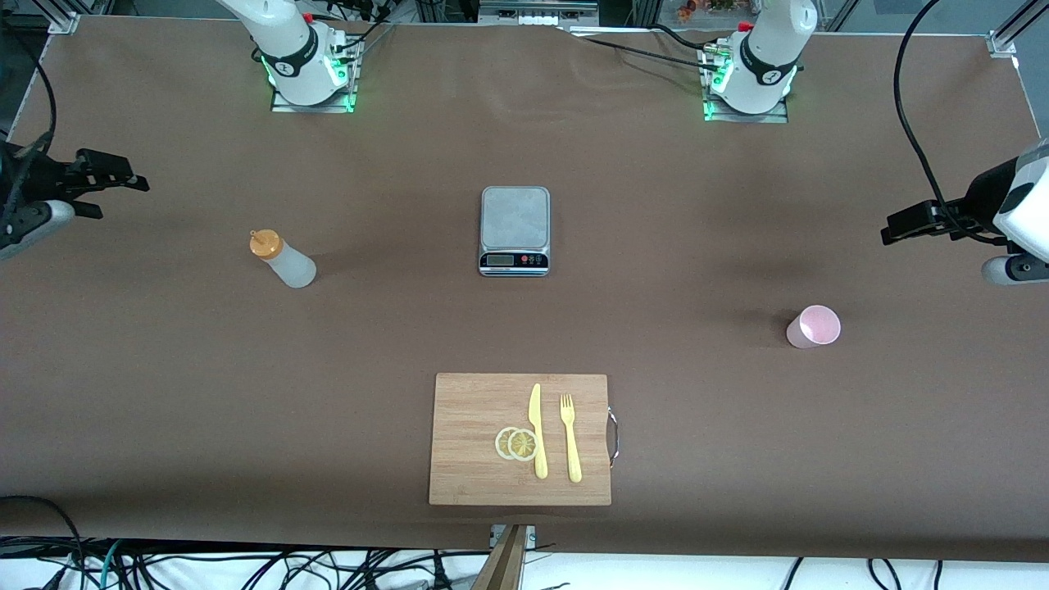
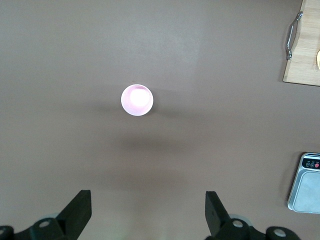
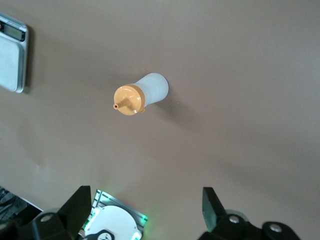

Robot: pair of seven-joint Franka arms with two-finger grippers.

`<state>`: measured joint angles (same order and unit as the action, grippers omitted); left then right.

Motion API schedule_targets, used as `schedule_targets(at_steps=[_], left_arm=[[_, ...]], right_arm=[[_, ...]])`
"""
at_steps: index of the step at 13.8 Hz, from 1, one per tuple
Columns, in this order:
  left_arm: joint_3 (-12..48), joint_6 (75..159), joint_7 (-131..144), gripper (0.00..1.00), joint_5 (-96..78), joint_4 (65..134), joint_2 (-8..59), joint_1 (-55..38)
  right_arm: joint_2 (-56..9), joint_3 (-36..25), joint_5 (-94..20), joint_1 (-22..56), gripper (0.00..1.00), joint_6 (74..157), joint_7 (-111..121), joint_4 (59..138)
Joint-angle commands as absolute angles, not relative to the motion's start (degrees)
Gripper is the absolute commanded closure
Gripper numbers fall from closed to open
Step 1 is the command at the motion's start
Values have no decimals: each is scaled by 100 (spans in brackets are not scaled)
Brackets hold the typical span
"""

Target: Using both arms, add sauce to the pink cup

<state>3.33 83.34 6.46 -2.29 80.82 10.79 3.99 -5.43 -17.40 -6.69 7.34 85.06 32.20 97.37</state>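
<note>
Looking across the brown table (image 1: 164, 393), we see both grippers, left (image 2: 147, 212) and right (image 3: 145, 210), spread wide and empty above bare cloth.

A brown-covered table (image 1: 164, 393) fills the frame; tangled cables (image 1: 246, 569) lie on pale floor along the bottom edge.

Probably lab: bolted arm bases (image 1: 310, 78)
</note>
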Motion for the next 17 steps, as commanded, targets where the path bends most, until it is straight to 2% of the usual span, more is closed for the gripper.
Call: schedule_targets(at_steps=[1, 17], left_arm=[[343, 8288, 694, 0, -334, 7928, 1143, 396], [343, 8288, 712, 0, -457, 7937, 1169, 413]], right_arm=[[-492, -1635, -99, 1053, 2, 8359, 2131, 9677], [-571, -1608, -26, 1125, 1, 8394, 1775, 9405]])
